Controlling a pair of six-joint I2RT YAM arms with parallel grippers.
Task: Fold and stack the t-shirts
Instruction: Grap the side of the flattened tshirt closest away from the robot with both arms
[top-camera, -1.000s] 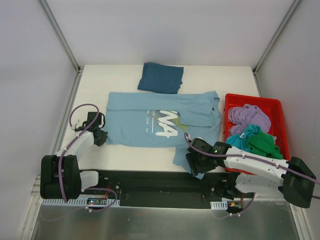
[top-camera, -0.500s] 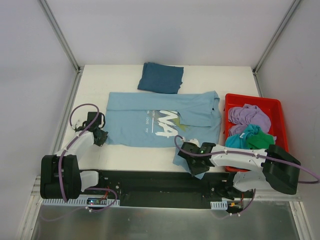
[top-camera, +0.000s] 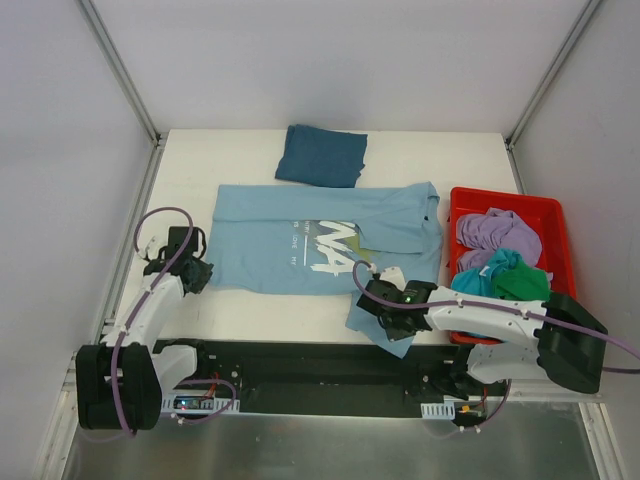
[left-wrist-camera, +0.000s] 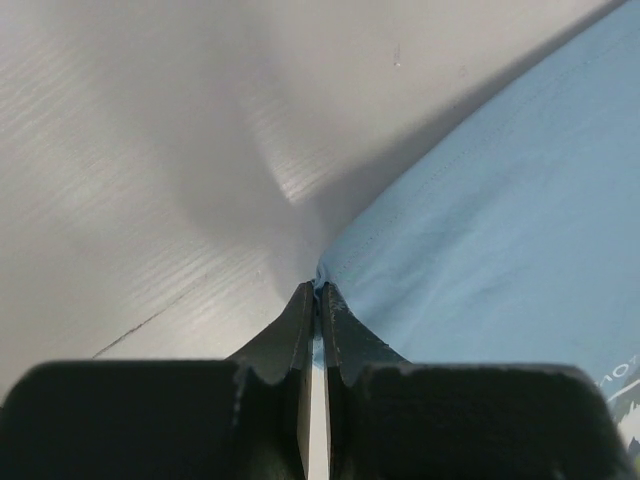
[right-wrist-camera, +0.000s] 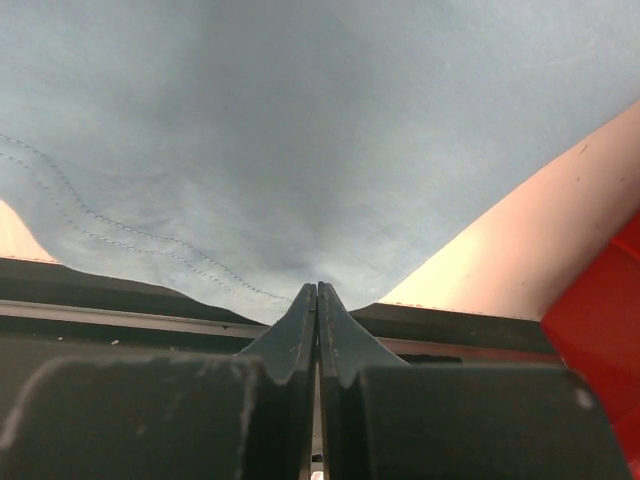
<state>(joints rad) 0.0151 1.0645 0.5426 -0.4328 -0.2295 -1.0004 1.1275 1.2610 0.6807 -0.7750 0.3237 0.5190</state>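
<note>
Having snapped shut, the right gripper (right-wrist-camera: 317, 292) now sits just over the near edge of the light sky-blue printed cotton t-shirt (top-camera: 290, 225); the left gripper (left-wrist-camera: 318, 290) still clenches its corner.

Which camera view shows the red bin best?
The top view: the whole red bin shows there, right of the light blue t-shirt, with crumpled shirts inside. The right wrist view catches only a red corner; the left wrist view shows none of it.
</note>
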